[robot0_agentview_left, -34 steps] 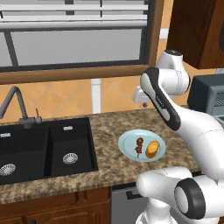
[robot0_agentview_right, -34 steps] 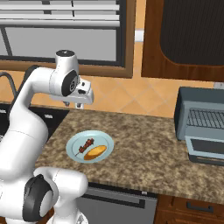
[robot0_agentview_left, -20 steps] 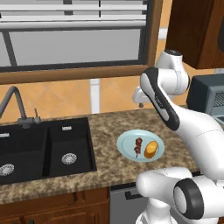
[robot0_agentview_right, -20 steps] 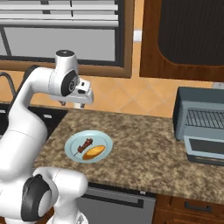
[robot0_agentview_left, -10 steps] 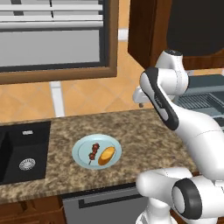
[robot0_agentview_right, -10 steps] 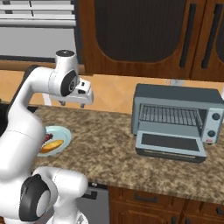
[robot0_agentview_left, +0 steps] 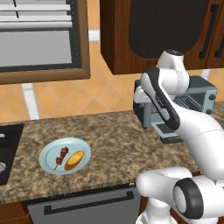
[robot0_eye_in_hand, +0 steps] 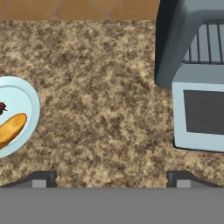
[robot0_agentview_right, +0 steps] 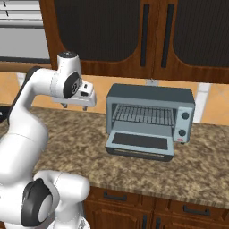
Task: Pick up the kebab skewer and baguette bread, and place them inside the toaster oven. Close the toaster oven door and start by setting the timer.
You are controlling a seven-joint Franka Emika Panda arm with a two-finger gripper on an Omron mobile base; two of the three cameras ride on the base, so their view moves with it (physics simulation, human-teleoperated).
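A light blue plate (robot0_agentview_left: 49,150) on the granite counter holds the kebab skewer (robot0_agentview_left: 61,157) and, beside it, the golden baguette bread (robot0_agentview_left: 74,160). To the right stands the toaster oven (robot0_agentview_right: 150,95), its door (robot0_agentview_right: 139,143) dropped open and the wire rack (robot0_agentview_right: 143,115) bare. My gripper (robot0_agentview_right: 74,106) hangs open and empty above the counter, left of the oven and well right of the plate. In the hand view the baguette bread (robot0_eye_in_hand: 10,129) and a tip of the skewer (robot0_eye_in_hand: 2,106) sit at the left edge, and the oven door (robot0_eye_in_hand: 203,113) at the right.
Two knobs (robot0_agentview_right: 182,123) sit on the oven's light right panel. Dark wood wall cabinets (robot0_agentview_right: 134,36) hang above it. A black sink (robot0_agentview_left: 5,144) lies at the far left, a window (robot0_agentview_left: 35,39) above it. Bare granite (robot0_eye_in_hand: 105,109) stretches between plate and oven.
The base has driven to the right, so the whole scene slid left: sink and plate went leftward and the toaster oven came in front. The arm's pose looks unchanged, but the gripper has opened wider.
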